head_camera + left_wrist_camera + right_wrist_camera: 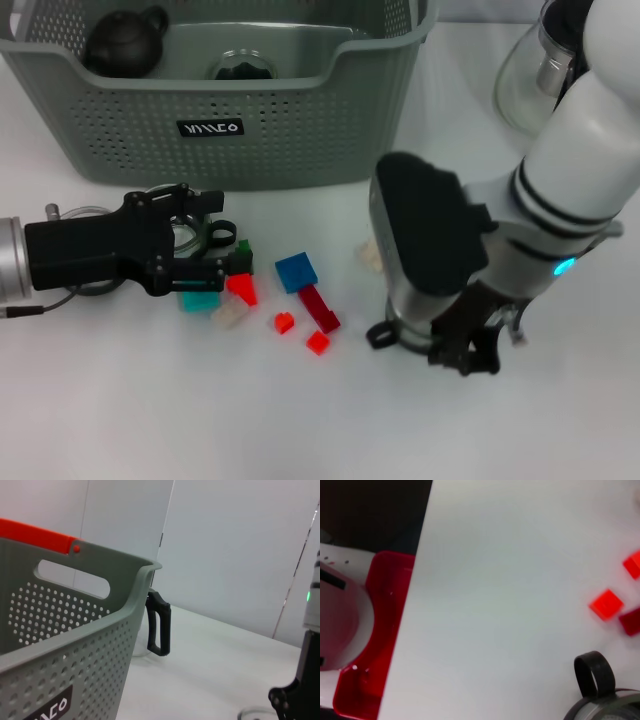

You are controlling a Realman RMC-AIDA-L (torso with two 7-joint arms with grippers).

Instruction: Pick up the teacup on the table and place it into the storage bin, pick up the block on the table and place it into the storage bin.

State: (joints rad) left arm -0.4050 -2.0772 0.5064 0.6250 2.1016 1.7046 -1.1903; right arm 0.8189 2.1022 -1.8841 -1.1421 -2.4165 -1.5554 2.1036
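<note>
The left gripper [205, 250] is hovering wide open over the block pile [270, 290], holding nothing. The blocks are looking light and rigid, so pinch the flat sides. The right gripper [455, 345] is sitting down over the glass teacup [385, 335] (fragile, slippery); can't tell its grip. The storage bin [300, 130] is waiting behind.

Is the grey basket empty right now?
No; in the head view the storage bin already holds a dark teapot and a round glass item.

The surface [120, 420] was plain white and evenly lit. Pale grey wall panels [240, 545] (with vertical seams) stood behind it. Beyond its edge, dark floor [370, 510].
</note>
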